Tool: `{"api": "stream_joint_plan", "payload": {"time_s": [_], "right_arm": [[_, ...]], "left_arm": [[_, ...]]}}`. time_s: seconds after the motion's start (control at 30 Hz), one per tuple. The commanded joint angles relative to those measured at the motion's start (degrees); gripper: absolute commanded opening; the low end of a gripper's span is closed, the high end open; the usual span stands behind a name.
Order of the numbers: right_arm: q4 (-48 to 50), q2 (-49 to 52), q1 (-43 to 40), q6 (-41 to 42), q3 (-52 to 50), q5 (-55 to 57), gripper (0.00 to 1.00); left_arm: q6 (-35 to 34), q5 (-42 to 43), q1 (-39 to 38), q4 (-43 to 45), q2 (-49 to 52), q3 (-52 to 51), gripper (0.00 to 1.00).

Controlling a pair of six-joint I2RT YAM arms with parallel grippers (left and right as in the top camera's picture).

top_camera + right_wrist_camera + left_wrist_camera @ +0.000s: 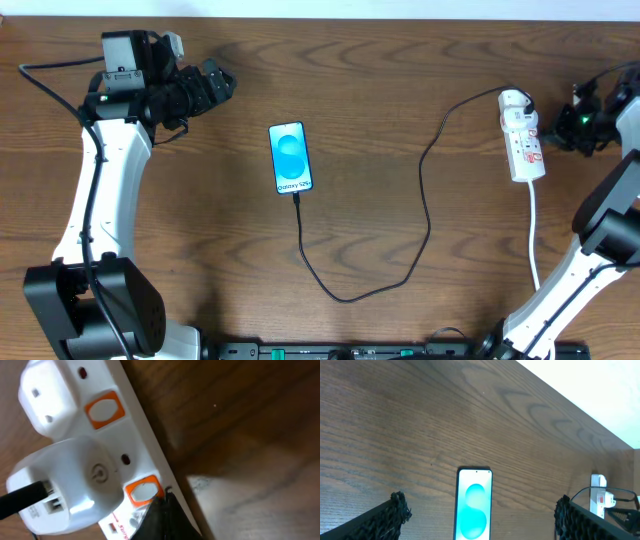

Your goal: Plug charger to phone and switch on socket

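Resting on the wood surface (400,80): socket (522,148) far right, phone (290,158) at centre, charger (302,235) looping between, apparently plugged in at both ends. Could skid the socket sideways or slip off the orange switch (142,491) if pressed off-centre. Right jaws clenched, tip at that switch's edge, grasping nothing; left jaws spread wide, empty, well apart from the phone.

Wooden table (400,80) — phone (290,158), charger (428,200), socket (523,145)

Soft even light, faint shadows; right wrist view blurred; left wrist view glares white past the far edge of the table (395,410).
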Motion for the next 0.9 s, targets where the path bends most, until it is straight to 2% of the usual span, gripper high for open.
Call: {"api": "stream_joint_plan", "payload": {"time_s": [0.0, 0.87], "right_arm": [[1.0, 0.8, 0.1, -1.5, 0.6, -0.9, 0.01], [2.2, 0.8, 3.0, -1.9, 0.5, -1.1, 0.01]], "left_arm": [[0.3, -0.8, 0.3, 0.0, 0.0, 0.2, 0.95], [0.3, -0.8, 0.3, 0.0, 0.0, 0.2, 0.95]]}}
